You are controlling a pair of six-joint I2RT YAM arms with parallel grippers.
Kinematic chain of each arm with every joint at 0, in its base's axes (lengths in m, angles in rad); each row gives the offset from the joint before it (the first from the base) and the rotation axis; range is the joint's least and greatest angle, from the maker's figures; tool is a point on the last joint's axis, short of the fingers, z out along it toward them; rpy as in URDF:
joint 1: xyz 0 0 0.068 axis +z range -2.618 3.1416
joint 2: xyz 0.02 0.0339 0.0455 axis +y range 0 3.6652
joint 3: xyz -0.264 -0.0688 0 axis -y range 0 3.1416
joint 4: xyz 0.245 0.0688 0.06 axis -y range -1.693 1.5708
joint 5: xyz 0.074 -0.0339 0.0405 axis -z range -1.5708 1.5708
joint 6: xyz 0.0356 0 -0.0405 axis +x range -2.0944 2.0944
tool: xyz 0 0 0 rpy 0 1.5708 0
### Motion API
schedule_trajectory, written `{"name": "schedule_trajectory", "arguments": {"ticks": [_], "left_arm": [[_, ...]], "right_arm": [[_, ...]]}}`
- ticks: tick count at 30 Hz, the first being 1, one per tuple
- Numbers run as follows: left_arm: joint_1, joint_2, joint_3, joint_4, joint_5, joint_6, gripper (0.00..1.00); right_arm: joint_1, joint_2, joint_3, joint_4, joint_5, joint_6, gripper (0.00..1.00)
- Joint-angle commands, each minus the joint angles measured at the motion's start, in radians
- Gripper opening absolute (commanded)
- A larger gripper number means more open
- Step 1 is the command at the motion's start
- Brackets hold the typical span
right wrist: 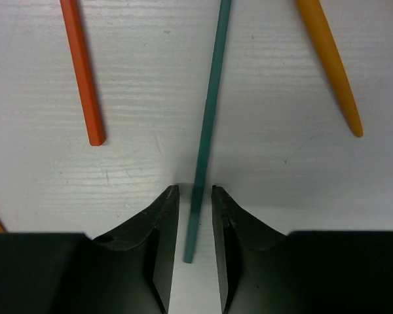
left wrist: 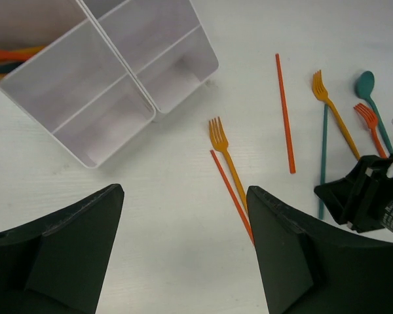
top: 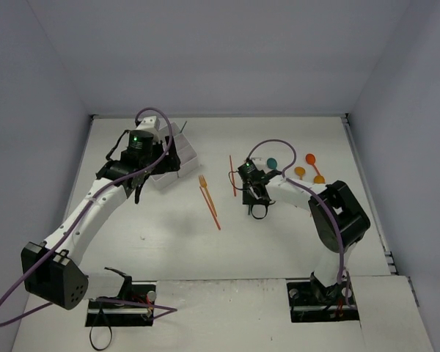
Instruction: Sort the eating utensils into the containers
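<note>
My right gripper is low over the table and straddles the end of a teal chopstick. Its jaws stand narrowly open, with a thin gap on each side of the chopstick. A red chopstick and an orange handle lie beside it. My left gripper is wide open and empty above bare table, near the white compartment tray. One far compartment holds orange and dark utensils. An orange fork and a red stick-like utensil lie by its right finger.
More utensils lie near my right gripper: a red one, an orange fork, a teal spoon and a red fork. Two orange spoons lie at the right. The tray stands at the back left.
</note>
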Motion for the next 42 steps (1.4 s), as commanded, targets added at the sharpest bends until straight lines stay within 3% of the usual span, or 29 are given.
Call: {"name": "schedule_trajectory", "arguments": {"ticks": [1, 3, 12, 17, 23, 33, 36, 42], "left_arm": [[-0.017, -0.049, 0.026, 0.035, 0.087, -0.121, 0.73], [-0.026, -0.031, 0.045, 0.035, 0.127, -0.148, 0.73], [-0.050, 0.092, 0.145, 0.167, 0.357, -0.310, 0.73], [-0.094, 0.173, 0.231, 0.206, 0.389, -0.319, 0.73], [-0.128, 0.220, 0.280, 0.284, 0.404, -0.345, 0.73], [-0.164, 0.294, 0.338, 0.271, 0.389, -0.323, 0.71], [-0.170, 0.313, 0.337, 0.262, 0.380, -0.302, 0.62], [-0.173, 0.331, 0.343, 0.277, 0.383, -0.281, 0.13]], "right_arm": [[-0.005, 0.028, 0.017, -0.014, 0.001, 0.020, 0.08], [0.001, 0.006, 0.010, -0.012, 0.022, 0.009, 0.00], [0.077, -0.307, 0.001, 0.034, 0.007, -0.188, 0.00], [0.131, -0.472, 0.003, 0.074, -0.072, -0.274, 0.00], [0.165, -0.538, 0.019, 0.106, -0.112, -0.310, 0.00], [0.172, -0.544, 0.037, 0.135, -0.133, -0.323, 0.00], [0.170, -0.533, 0.041, 0.174, -0.135, -0.321, 0.00], [0.170, -0.508, 0.053, 0.192, -0.135, -0.317, 0.00]]}}
